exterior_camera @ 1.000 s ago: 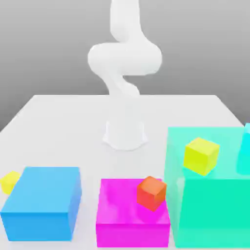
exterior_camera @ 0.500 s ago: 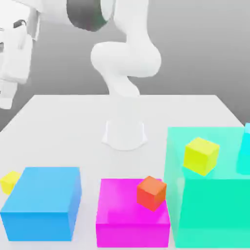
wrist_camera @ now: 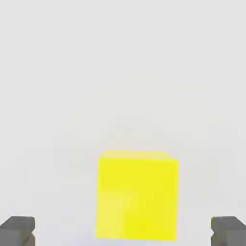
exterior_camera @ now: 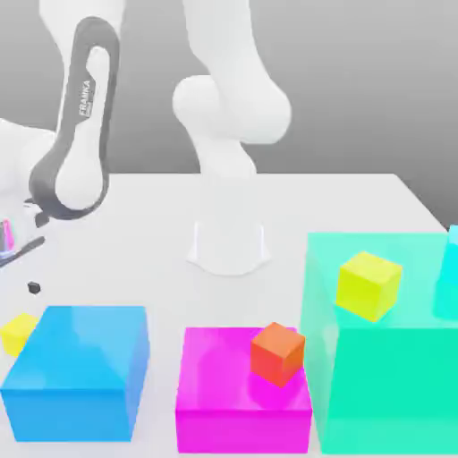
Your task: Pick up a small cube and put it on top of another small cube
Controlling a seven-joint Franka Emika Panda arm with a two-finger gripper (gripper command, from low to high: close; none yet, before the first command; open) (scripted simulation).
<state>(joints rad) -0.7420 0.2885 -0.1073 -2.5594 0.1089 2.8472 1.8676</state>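
Small cube sits apart between the hand's spread fingers.

The exterior view is looking from the front of the white surface, low and close to the coloured blocks, facing the arm's base. The hand view is looking straight down from the pincer, very near the small cube. Both views are sharing that small cube and the surrounding surface.
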